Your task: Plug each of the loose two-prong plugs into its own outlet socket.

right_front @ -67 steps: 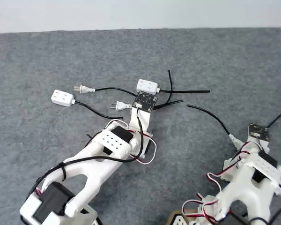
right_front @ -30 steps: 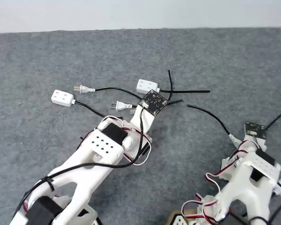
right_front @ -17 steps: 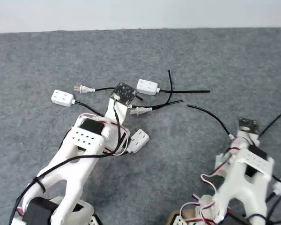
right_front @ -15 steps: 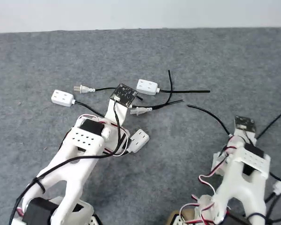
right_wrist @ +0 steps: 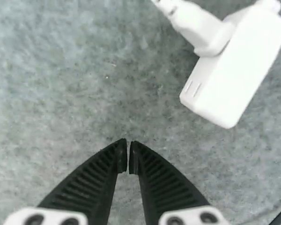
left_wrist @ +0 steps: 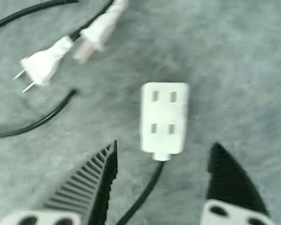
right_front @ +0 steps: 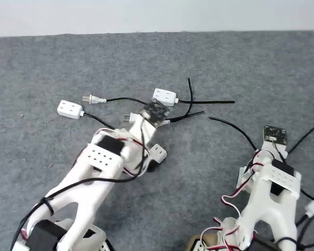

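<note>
Fingers [left_wrist: 96, 183] of the left gripper [left_wrist: 165, 147] stand wide apart and hold nothing. Those of the right gripper [right_wrist: 128, 145] are pressed together, with nothing between them.

On the grey mat [right_front: 240, 63] the left arm [right_front: 102, 162] reaches into the middle tangle of cords. The right arm [right_front: 272, 183] sits well apart from it, so I judge the left the nearer one for the next grasp.

In the left wrist view a socket [left_wrist: 164, 117] lies flat, slots up, just ahead of the open fingers and centred between them. Its long axis runs straight away from the gripper, with the cord [left_wrist: 145, 197] end nearest, so the fingers would close across its narrow width. Seen from above, this one is the socket half hidden beside the left wrist.

A white block [right_wrist: 234, 79] lies ahead of the right gripper and off to one side, not between its fingers.

A loose plug [left_wrist: 40, 68] lies near the socket but apart from it. Its prongs [left_wrist: 22, 80] point away from the socket, so it would likely need turning before it could go in.

Compared with half a second ago, the left arm's wrist has swung sideways and now covers more of a half-hidden socket [right_front: 158, 152] that lay bare beside it. The right arm has hardly stirred.
</note>
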